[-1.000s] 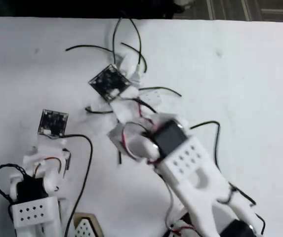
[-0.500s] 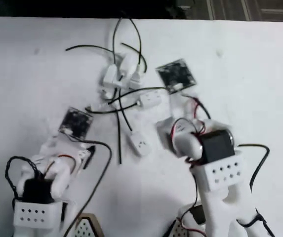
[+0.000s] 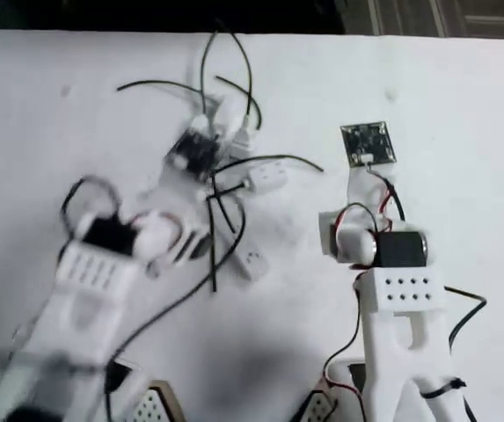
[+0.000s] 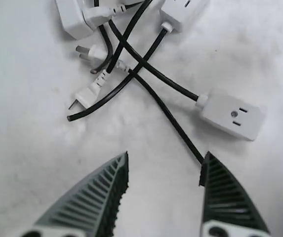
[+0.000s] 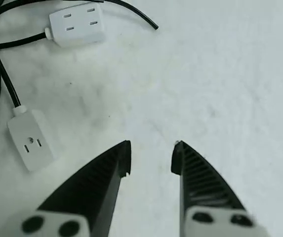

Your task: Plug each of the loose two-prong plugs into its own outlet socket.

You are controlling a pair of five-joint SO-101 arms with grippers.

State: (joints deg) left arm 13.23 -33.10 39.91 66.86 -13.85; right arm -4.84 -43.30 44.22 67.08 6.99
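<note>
Two loose white two-prong plugs lie on crossed black cords just ahead of my left gripper, which hangs open above the table with nothing in it. A white socket lies beside it, and another socket farther off. My right gripper is open over bare table, with one socket off to its side and a double socket beyond. In the high view the left arm stretches towards the cord tangle, while the right arm stands apart from it.
The white table has free room at the right and far left. Sockets and black cords spread around the middle. Arm bases and cables crowd the front edge.
My right arm has swung from over the sockets out to the right. My left arm has come forward from the near left to the cord tangle. No socket was shifted.
</note>
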